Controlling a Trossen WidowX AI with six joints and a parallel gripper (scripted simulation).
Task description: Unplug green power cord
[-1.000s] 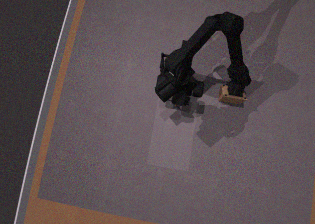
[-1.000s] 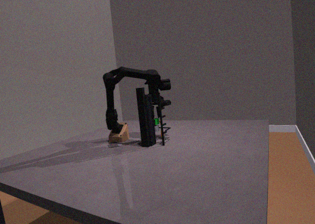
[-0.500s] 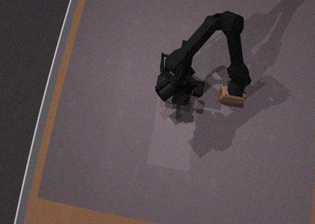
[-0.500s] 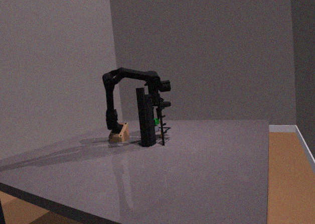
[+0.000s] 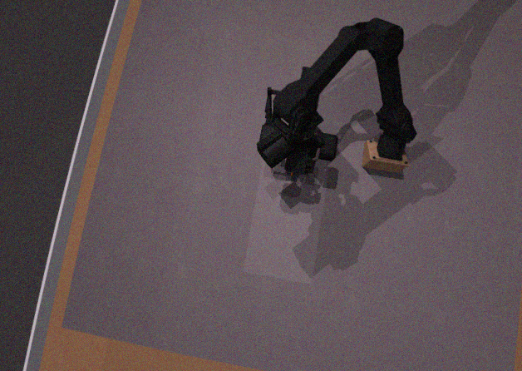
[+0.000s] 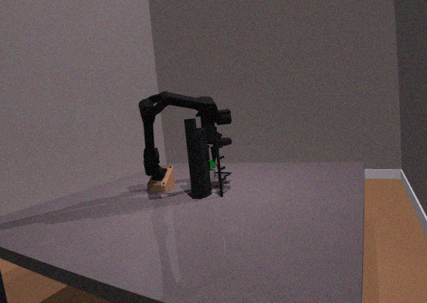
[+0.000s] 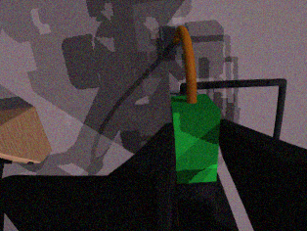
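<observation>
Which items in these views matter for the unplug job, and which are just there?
Job items:
- green plug, which the gripper is shut on
- orange cord rising from the plug
- tall black power strip standing upright on the table

Just there:
- tan base block under the arm
- thin black rack beside the strip
- grey table top

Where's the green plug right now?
In the wrist view the green plug sits centre frame, clamped between the dark fingers, its orange cord rising from its top. In the exterior view it shows right beside the upright black strip.
</observation>
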